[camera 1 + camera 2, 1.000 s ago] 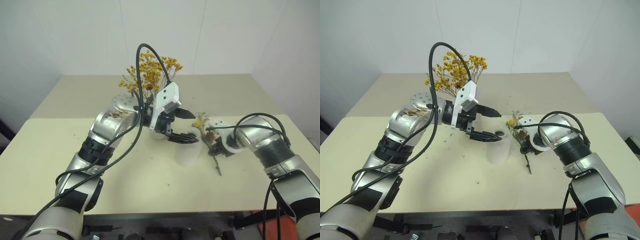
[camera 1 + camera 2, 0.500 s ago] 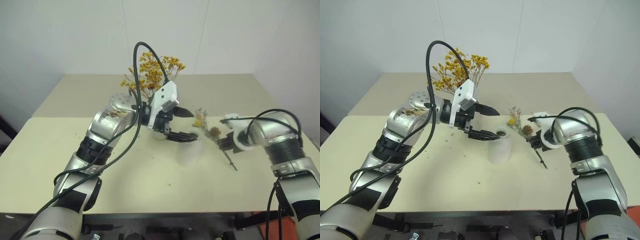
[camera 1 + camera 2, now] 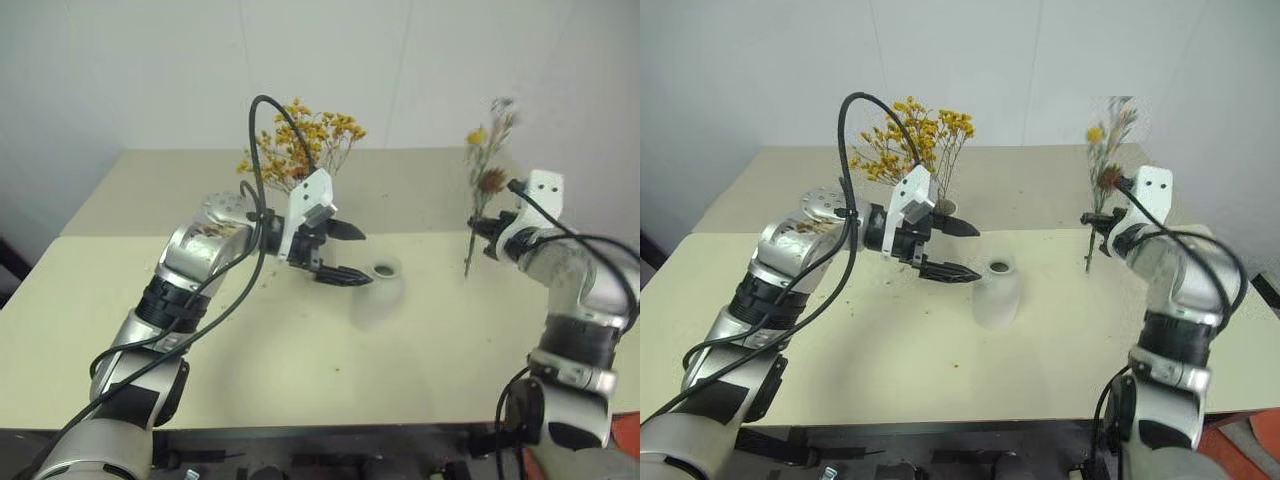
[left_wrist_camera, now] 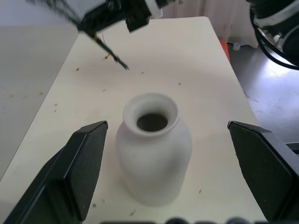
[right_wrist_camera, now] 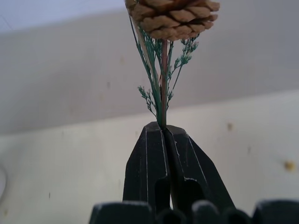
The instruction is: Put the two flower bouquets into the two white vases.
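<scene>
Our right gripper (image 5: 164,128) is clamped on the sparse sprig (image 3: 1102,170), holding it upright above the table (image 3: 1060,340), right of the narrow-mouthed white vase (image 3: 997,292). Our left gripper (image 3: 952,250) hovers spread apart beside that vase, while the bushy yellow bouquet (image 3: 915,135) stands behind in the other vase (image 3: 943,208).

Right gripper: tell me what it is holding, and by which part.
The right gripper is shut on the small sprig, pinching its thin stems below the brown cone head. The sprig stands upright, off the table.
</scene>
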`<state>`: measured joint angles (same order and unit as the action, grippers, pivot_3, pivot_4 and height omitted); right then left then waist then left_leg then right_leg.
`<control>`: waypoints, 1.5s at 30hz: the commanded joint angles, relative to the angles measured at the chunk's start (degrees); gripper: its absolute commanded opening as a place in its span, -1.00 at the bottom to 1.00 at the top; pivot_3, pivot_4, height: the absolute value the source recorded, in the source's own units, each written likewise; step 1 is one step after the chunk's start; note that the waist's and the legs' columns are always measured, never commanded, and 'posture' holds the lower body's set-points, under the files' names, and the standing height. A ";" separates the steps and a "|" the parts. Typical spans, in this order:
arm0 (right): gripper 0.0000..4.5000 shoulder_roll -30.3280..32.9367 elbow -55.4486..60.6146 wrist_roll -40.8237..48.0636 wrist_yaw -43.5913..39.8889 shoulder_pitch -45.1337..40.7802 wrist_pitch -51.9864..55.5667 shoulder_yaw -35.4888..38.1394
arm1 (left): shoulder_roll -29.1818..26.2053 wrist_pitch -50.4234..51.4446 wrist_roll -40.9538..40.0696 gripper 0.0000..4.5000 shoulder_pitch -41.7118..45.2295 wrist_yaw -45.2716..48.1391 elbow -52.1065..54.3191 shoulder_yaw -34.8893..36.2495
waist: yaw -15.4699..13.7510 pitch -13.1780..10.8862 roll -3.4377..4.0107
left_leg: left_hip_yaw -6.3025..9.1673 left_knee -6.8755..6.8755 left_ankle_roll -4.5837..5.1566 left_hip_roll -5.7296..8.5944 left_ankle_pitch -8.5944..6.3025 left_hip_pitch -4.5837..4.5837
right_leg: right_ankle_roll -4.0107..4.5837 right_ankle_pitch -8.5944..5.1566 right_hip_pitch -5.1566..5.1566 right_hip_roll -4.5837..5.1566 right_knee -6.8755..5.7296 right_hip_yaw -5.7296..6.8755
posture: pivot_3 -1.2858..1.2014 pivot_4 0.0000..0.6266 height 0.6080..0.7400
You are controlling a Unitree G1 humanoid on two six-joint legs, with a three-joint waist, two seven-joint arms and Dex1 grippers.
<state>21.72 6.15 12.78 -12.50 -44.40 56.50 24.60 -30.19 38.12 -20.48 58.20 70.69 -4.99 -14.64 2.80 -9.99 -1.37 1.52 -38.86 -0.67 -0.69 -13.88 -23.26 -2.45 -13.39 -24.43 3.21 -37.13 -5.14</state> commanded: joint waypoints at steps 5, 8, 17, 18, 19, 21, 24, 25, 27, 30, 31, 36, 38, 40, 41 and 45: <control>-0.99 -3.30 11.65 12.68 -8.89 2.33 -15.04 1.16 | -0.74 2.15 -1.54 1.00 -0.06 -0.73 3.85 2.11 | -0.14 0.00 0.00 | 0.02 0.00 0.00 -0.03 0.00 0.06 | 0.00 0.01 0.05 -0.02 0.01 0.02 | 0.03 -0.52 1.00; -0.99 -3.79 14.97 16.97 -12.46 3.44 -16.93 -1.53 | -1.12 3.40 -1.91 1.00 -0.77 -1.34 5.14 2.45 | -0.04 0.00 0.01 | 0.01 -0.02 0.00 -0.02 0.00 0.07 | 0.00 0.01 0.05 -0.02 -0.01 0.00 | 0.03 -0.52 1.00; -0.99 -3.88 18.18 23.07 -16.17 7.47 -18.01 -8.20 | -2.27 6.88 -3.62 1.00 -2.55 -3.46 8.72 3.19 | -0.14 0.00 0.01 | 0.02 -0.01 0.00 -0.04 0.00 0.09 | 0.00 0.00 0.07 -0.04 0.00 0.02 | 0.03 -0.52 1.00; -0.99 -3.48 18.70 23.64 -16.89 8.26 -17.92 -9.01 | -2.41 7.11 -3.70 1.00 -2.60 -3.63 8.87 3.30 | -0.16 0.00 0.01 | 0.02 -0.01 0.00 -0.04 0.00 0.09 | 0.00 0.00 0.07 -0.03 0.00 0.02 | 0.03 -0.52 1.00; -0.99 -3.16 19.15 24.15 -17.35 8.90 -17.84 -9.66 | -2.54 7.33 -3.79 1.00 -2.67 -3.76 9.02 3.43 | -0.19 0.00 0.01 | 0.02 -0.01 0.00 -0.04 0.00 0.09 | 0.00 0.00 0.07 -0.03 0.00 0.02 | 0.03 -0.52 1.00; -0.99 -2.75 19.69 25.24 -17.66 9.65 -17.62 -10.30 | -2.63 7.76 -4.02 1.00 -2.75 -4.09 9.38 3.53 | -0.19 0.00 0.01 | 0.03 -0.02 0.00 -0.04 0.00 0.09 | 0.00 0.00 0.07 -0.03 0.00 0.03 | 0.03 -0.52 1.00; -0.99 -2.21 19.82 25.98 -17.54 10.52 -17.74 -11.00 | -2.76 8.12 -4.38 1.00 -2.88 -4.46 9.82 3.51 | -0.21 0.00 0.01 | 0.02 -0.04 0.00 -0.03 0.00 0.10 | 0.00 0.00 0.08 -0.03 0.00 0.03 | 0.03 -0.52 1.00; -0.99 -1.93 19.76 25.85 -17.64 10.94 -18.01 -11.33 | -2.81 8.25 -4.48 1.00 -2.91 -4.54 9.96 3.52 | -0.21 0.00 0.01 | 0.02 -0.03 0.00 -0.04 0.00 0.10 | 0.00 0.00 0.09 -0.03 0.00 0.03 | 0.03 -0.52 1.00; -0.99 -1.63 19.82 25.88 -17.57 11.54 -18.27 -11.67 | -3.01 8.39 -4.69 1.00 -2.95 -4.60 10.11 3.54 | -0.21 0.00 0.01 | 0.03 -0.02 0.00 -0.04 0.00 0.10 | 0.00 0.00 0.08 -0.04 0.01 0.04 | 0.03 -0.52 1.00; -0.99 -1.39 20.14 26.29 -17.44 12.03 -18.70 -11.59 | -3.37 8.39 -4.98 1.00 -2.91 -4.61 10.09 3.38 | -0.14 0.00 0.01 | 0.02 -0.03 0.00 -0.03 0.00 0.09 | 0.00 0.00 0.08 -0.04 0.01 0.03 | 0.03 -0.52 1.00; -0.99 -1.27 20.21 26.44 -17.38 12.02 -18.73 -11.48 | -3.45 8.31 -4.99 1.00 -2.85 -4.58 9.98 3.30 | -0.14 0.00 0.01 | 0.02 -0.03 0.00 -0.04 0.00 0.10 | 0.00 0.00 0.08 -0.04 0.00 0.03 | 0.03 -0.52 1.00; -0.99 -0.79 21.17 27.10 -17.52 12.80 -18.93 -11.55 | -3.00 8.04 -4.96 1.00 -2.33 -4.68 9.52 2.75 | -0.22 0.00 0.01 | 0.02 -0.03 0.00 -0.04 0.00 0.09 | 0.00 0.00 0.08 -0.04 0.01 0.03 | 0.03 -0.52 1.00; -0.99 -0.60 21.52 27.05 -17.57 13.73 -19.08 -12.00 | -2.71 7.95 -4.97 1.00 -2.16 -4.71 9.46 2.61 | -0.23 0.00 0.01 | 0.03 -0.03 0.00 -0.04 0.00 0.08 | 0.00 0.00 0.08 -0.04 0.02 0.04 | 0.03 -0.52 1.00; -0.99 -0.37 21.68 26.60 -17.49 14.86 -19.47 -12.53 | -2.45 7.83 -4.97 1.00 -1.96 -4.66 9.35 2.51 | -0.23 0.00 0.01 | 0.03 -0.03 0.00 -0.04 0.00 0.08 | 0.00 0.00 0.08 -0.04 0.02 0.04 | 0.03 -0.52 1.00; -0.99 -0.33 21.72 26.31 -17.29 15.33 -19.75 -12.67 | -2.30 7.80 -4.96 1.00 -1.85 -4.66 9.31 2.47 | -0.24 0.00 0.01 | 0.03 -0.04 0.00 -0.03 0.00 0.09 | 0.00 0.00 0.08 -0.03 0.02 0.04 | 0.03 -0.52 1.00; -0.99 -0.37 21.73 24.54 -16.48 16.54 -21.19 -13.55 | -2.13 7.58 -4.82 1.00 -1.61 -4.40 8.93 2.50 | -0.12 0.00 0.01 | 0.02 -0.04 0.00 -0.03 0.00 0.09 | 0.00 0.00 0.09 -0.04 0.01 0.03 | 0.03 -0.52 1.00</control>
<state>20.83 25.50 37.86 -29.39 -27.88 37.74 11.20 -32.31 46.45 -24.85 55.24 66.04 3.07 -12.59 2.68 -9.99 -1.36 1.54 -38.89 -0.67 -0.73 -13.88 -23.16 -2.45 -13.39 -24.35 3.17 -37.11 -5.11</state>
